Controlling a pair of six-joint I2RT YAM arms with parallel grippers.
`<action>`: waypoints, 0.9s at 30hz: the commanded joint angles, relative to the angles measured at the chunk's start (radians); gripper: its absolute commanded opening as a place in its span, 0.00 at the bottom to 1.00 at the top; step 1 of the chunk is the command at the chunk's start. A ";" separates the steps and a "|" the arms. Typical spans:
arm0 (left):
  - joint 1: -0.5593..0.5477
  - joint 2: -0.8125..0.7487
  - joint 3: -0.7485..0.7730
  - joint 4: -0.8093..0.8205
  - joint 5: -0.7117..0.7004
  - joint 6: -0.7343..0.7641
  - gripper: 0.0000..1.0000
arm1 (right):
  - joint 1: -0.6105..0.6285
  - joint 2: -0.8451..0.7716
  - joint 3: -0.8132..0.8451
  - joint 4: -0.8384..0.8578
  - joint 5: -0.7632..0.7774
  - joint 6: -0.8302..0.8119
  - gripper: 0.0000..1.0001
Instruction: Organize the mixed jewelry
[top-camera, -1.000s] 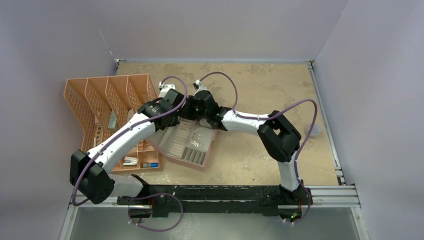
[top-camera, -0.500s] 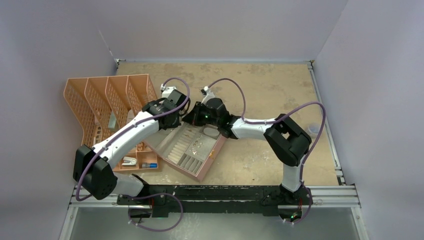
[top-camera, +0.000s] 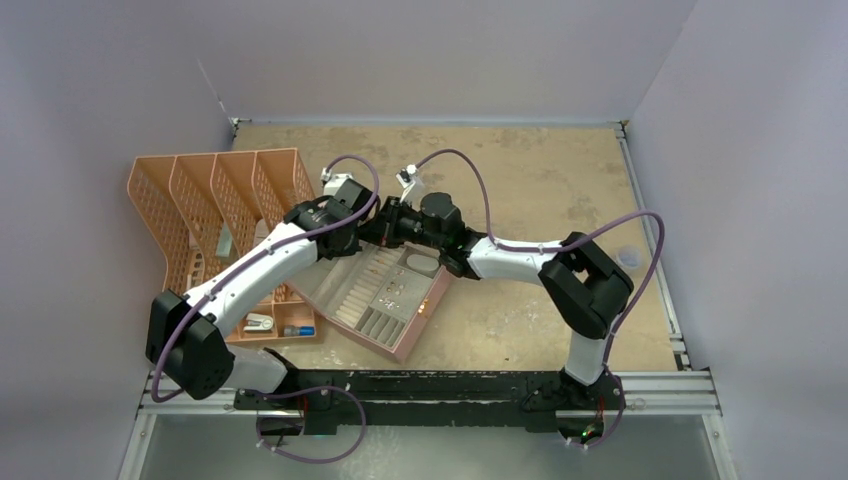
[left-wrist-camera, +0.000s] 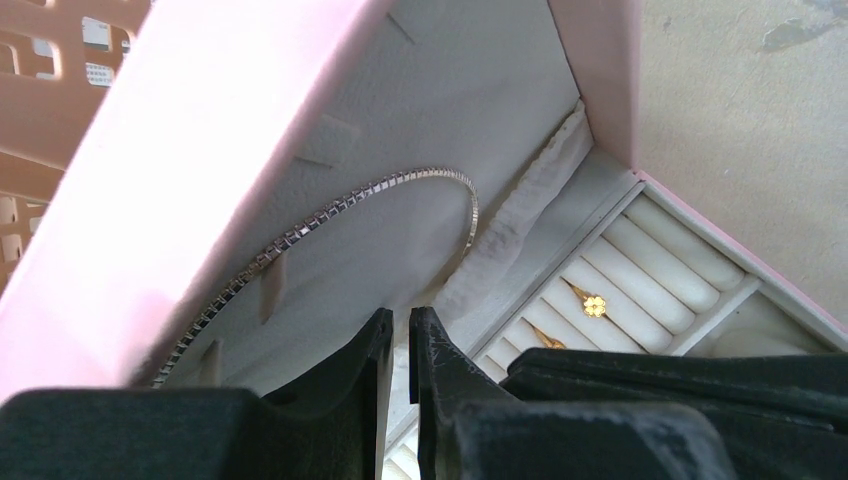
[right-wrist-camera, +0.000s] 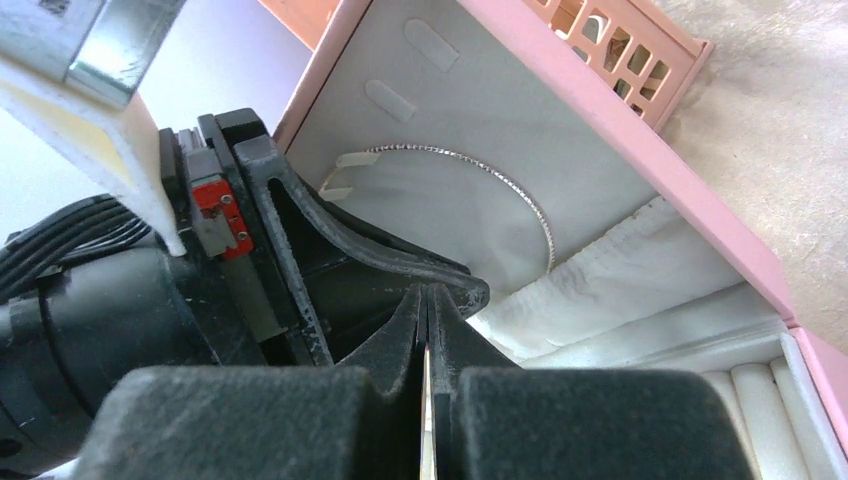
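On the worktop (top-camera: 540, 170) a peach mesh rack (top-camera: 200, 200) stands at the left with an open pink jewellery box (top-camera: 420, 320) just beside it, the box's lid (left-wrist-camera: 200, 130) raised and both arms meeting there. The left end effector (left-wrist-camera: 400, 320) is closed to a narrow slit with nothing seen in it, and the right end effector (right-wrist-camera: 428, 300) is pressed together, only a pale sliver showing between its fingers. The thin silvery hoop (left-wrist-camera: 330, 210) curves against the lid's grey lining, while a gold clover stud (left-wrist-camera: 595, 304) and another gold piece (left-wrist-camera: 545, 338) sit among the white ring rolls in the base.
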 joint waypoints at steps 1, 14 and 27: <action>0.014 -0.040 0.031 0.006 0.023 0.018 0.11 | -0.001 -0.030 0.031 -0.028 0.045 0.016 0.02; 0.015 -0.169 0.021 0.128 0.324 0.114 0.12 | -0.042 -0.196 -0.116 -0.090 0.148 0.046 0.14; 0.015 -0.321 -0.001 0.200 0.695 0.181 0.21 | -0.051 -0.363 -0.192 -0.189 0.138 -0.016 0.25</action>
